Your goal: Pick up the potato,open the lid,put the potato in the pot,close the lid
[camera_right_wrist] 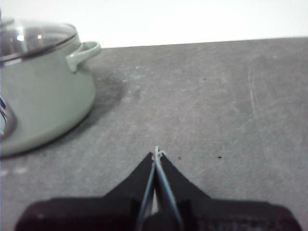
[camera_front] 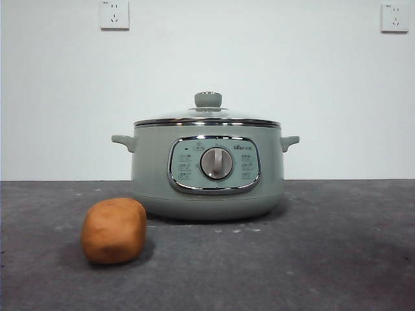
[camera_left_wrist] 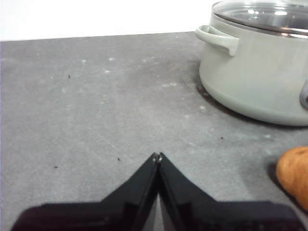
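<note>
The sage-green pot (camera_front: 207, 172) stands in the middle of the dark table, its dial facing the front view. The glass lid (camera_front: 207, 116) with its green knob rests shut on the pot. The orange-brown potato (camera_front: 114, 230) lies on the table in front of the pot, to its left and nearer the camera. My left gripper (camera_left_wrist: 158, 156) hovers over bare table, shut and empty, with the potato (camera_left_wrist: 294, 174) and the pot (camera_left_wrist: 257, 62) off to one side. My right gripper (camera_right_wrist: 157, 153) is shut and empty too, on the other side of the pot (camera_right_wrist: 41, 82). Neither arm shows in the front view.
A white wall with two power sockets (camera_front: 115, 14) stands behind the table. The grey tabletop (camera_front: 337, 259) stretches to both sides of the pot.
</note>
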You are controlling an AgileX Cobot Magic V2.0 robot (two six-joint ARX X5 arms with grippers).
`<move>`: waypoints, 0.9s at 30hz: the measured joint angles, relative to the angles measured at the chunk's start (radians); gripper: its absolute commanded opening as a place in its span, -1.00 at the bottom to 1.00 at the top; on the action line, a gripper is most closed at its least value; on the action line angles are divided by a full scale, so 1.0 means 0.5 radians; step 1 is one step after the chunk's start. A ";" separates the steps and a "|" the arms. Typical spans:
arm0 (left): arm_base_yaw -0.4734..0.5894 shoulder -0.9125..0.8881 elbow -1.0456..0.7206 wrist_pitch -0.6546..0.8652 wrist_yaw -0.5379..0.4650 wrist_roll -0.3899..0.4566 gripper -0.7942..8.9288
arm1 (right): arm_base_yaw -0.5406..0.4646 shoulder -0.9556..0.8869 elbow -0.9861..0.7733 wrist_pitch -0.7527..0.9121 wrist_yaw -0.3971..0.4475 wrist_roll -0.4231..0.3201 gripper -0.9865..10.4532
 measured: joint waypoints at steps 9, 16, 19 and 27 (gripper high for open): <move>0.000 0.035 0.207 -0.092 0.011 -0.211 -0.85 | 0.000 0.010 0.214 -0.004 -0.004 0.254 -0.85; 0.000 0.214 0.578 -0.285 0.191 -0.271 -0.85 | 0.000 0.207 0.566 -0.197 -0.180 0.308 -0.85; 0.000 0.330 0.771 -0.413 0.268 -0.271 -0.85 | 0.000 0.350 0.761 -0.375 -0.287 0.307 -0.85; 0.000 0.641 1.273 -0.704 0.462 -0.227 -0.85 | 0.000 0.763 1.371 -0.872 -0.434 0.117 -0.85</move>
